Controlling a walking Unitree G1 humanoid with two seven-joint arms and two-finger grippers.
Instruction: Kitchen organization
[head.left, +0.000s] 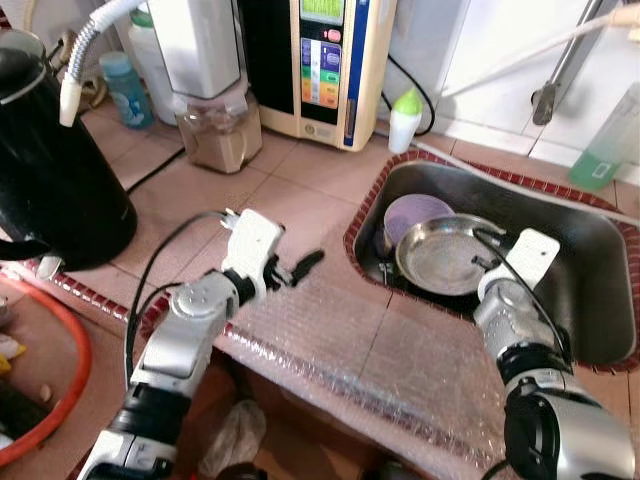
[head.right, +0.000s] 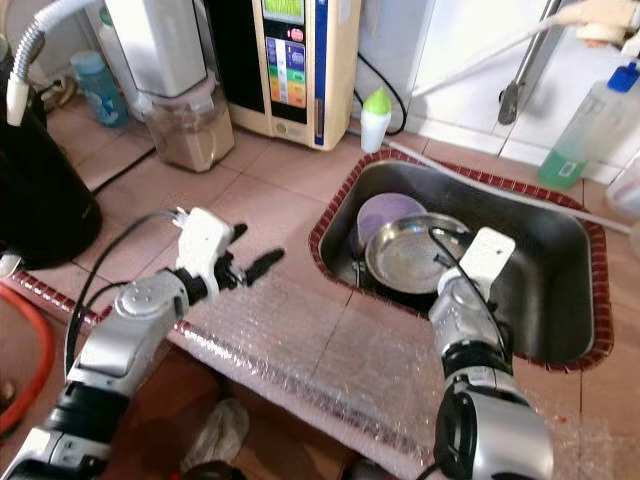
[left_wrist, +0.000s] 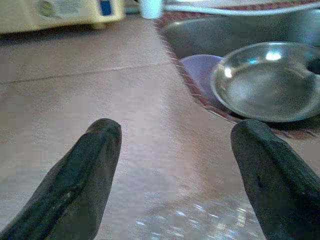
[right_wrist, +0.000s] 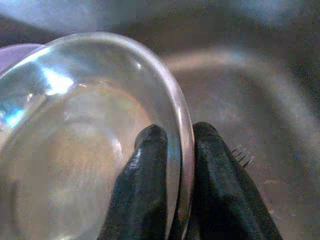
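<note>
While right pincer (right_wrist: 172, 165) grips one steel bowl (head.left: 445, 255) — one purple plate (head.left: 415, 215) beneath.

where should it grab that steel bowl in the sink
By the thin rim on the near right side, one finger inside, one outside. The steel bowl lies tilted over the purple plate in the sink, and the right gripper already pinches there.
</note>
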